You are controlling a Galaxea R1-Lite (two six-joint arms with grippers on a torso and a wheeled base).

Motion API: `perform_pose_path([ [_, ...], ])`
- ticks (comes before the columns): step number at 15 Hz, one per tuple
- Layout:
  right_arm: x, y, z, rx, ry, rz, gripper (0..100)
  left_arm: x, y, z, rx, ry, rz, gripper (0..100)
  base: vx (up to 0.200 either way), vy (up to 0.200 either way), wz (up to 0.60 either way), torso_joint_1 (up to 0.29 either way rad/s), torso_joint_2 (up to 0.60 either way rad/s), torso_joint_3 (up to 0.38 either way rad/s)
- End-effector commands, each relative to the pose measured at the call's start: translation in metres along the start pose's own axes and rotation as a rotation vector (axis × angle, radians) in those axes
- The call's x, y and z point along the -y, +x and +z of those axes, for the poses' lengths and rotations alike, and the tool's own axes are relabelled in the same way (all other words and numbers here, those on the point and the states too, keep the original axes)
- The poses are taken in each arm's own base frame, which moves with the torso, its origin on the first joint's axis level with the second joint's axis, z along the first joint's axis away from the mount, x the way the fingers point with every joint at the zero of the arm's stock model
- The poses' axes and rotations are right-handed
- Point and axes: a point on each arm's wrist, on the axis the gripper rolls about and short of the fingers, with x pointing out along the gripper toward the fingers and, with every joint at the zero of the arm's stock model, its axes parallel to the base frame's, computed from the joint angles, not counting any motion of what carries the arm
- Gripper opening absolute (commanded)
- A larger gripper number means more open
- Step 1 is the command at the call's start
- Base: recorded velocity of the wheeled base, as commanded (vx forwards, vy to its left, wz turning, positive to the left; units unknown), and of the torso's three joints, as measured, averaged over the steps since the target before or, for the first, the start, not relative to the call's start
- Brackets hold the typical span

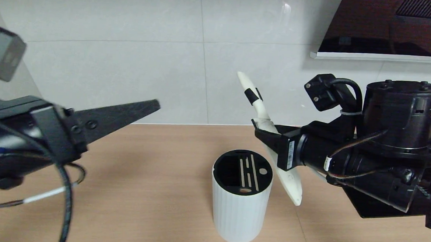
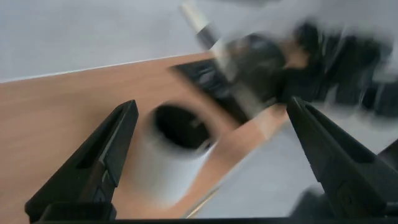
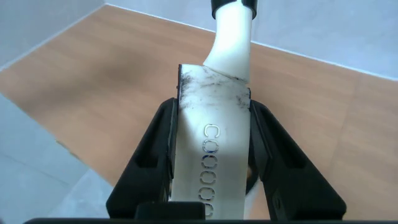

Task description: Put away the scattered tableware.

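Where the wooden counter [image 1: 152, 191] runs closest to the robot, a white ribbed holder [image 1: 239, 214] stands upright, a tall cylinder capped by a black insert [image 1: 243, 170]. That insert is cut into one large opening on the holder's left half, a few narrow slots down the middle and two small round holes; the head view looks down into them and shows a dark interior.

Just right of the holder, the right gripper [image 1: 270, 133] is clamped across the middle of a white utensil [image 1: 290, 184], which hangs tilted in the air. Its broader lower end dips beside the holder's upper wall, near it and wholly outside the rim. Its slim handle rises above and beyond the holder, with a black band [image 1: 251, 97] near the tip. The right wrist view adds what the head view cannot give: both fingers [image 3: 163, 146] pressed against the utensil's wide part, dark scuff marks smeared across that white surface, and a row of small oval rings along it.

Left of the holder and well apart from it, the left gripper [image 2: 211, 104] is held above the counter with its jaws spread wide, gripping nothing. Its own wrist view frames the blurred holder in that gap, whereas the head view shows one long black finger [image 1: 122, 112] pointing toward the holder.

Behind the holder rises a pale tiled wall [image 1: 130, 57], and up to the holder's right hangs a dark range hood [image 1: 386, 26].
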Motion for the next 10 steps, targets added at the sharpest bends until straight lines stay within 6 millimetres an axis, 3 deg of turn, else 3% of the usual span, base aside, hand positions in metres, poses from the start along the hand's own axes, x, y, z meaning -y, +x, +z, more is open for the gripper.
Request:
perform_pose_path([
  [1, -0.02, -0.002, -0.002, -0.004, -0.005, 0.045, 0, -0.022, 0.059, -0.041, -0.103, -0.148, 0.014, 100, 0.0, 0.0, 0.0, 0.0, 0.0, 0.0],
  [5, -0.036, -0.004, -0.007, -0.008, -0.013, 0.056, 0, -0.002, 0.066, -0.043, -0.069, -0.242, -0.092, 100, 0.0, 0.0, 0.0, 0.0, 0.0, 0.0],
  [10, -0.051, -0.006, -0.012, -0.003, -0.002, 0.108, 0, -0.008, 0.082, -0.053, -0.056, -0.255, -0.08, 100, 0.0, 0.0, 0.0, 0.0, 0.0, 0.0],
])
